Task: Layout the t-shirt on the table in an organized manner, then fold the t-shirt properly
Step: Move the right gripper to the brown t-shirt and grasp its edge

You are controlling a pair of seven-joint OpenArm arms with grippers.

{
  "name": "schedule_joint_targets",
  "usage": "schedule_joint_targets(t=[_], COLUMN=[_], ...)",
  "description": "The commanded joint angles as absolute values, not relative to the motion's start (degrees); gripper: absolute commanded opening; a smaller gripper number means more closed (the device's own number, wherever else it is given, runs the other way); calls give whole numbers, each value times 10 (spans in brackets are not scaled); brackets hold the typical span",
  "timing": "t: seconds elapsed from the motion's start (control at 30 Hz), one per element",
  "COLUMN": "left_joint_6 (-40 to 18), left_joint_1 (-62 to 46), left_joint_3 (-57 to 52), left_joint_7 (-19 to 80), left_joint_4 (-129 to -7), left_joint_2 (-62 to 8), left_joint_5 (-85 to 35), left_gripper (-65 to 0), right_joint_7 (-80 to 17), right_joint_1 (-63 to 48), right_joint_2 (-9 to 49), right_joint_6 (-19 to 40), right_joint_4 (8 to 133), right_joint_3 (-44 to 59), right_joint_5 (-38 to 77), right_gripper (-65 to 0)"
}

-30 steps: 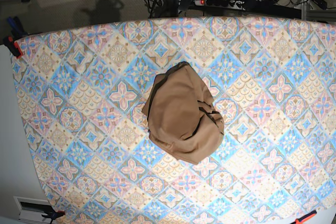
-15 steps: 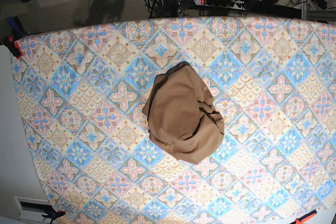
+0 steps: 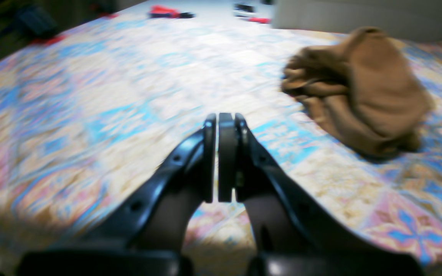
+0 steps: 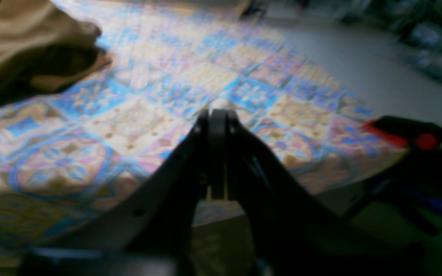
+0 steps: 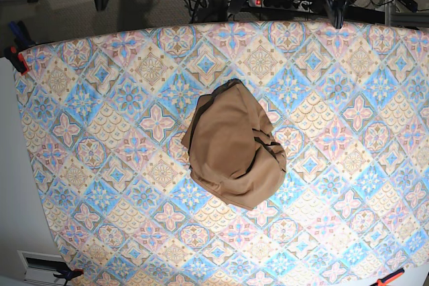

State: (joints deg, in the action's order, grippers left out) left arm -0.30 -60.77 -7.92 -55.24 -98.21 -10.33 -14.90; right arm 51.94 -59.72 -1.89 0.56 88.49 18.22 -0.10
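Change: both grippers have come into the base view at its far edge, where half a second ago little of them showed; the shirt lies as before.
Left gripper (image 3: pixel 221 119): jaws pressed together, holding nothing, poised over the cloth near the table's edge.
Right gripper (image 4: pixel 215 113): jaws likewise closed and empty, by the table's corner.
T-shirt (image 5: pixel 233 147): tan-brown, crumpled in a heap at the table's middle, well apart from both grippers.
Table (image 5: pixel 100 98): pastel diamond-tile cloth.
Clamp (image 4: pixel 405 134): red and black, at the cloth's corner, right of the right gripper.
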Motion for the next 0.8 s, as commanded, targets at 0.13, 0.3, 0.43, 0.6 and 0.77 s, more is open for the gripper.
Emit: schedule_joint_targets(t=[0.13,0.3,0.43,0.6,0.77], left_joint_6=[-4,-4,-4,-4,-48], left_joint_1=[-598,-563,-519,-473,-392], left_joint_3=[-80,-91,-99,-140,-207], left_joint_7=[-399,-239,-160,-48,101], left_joint_4=[-1112,-1194,-1203,-1204,-1202], left_joint_2=[-103,-105,-105,-106,-146], left_joint_5=[-134,-138,-139,-175,-248], left_gripper=[-647,-647,-647,-647,-650], right_joint_7=[407,274,196,137,49], right_joint_1=[-604,-604,-600,-546,-480], right_joint_2=[-2,-4,-3,-5,-6], right_joint_6=[52,131,170,223,223], right_joint_4=[991,1073,1102,1111,1114], right_joint_3=[153,153,153,149,92], right_joint_5=[0,0,0,-1,-1], right_gripper=[-650,-650,-650,-650,-649])
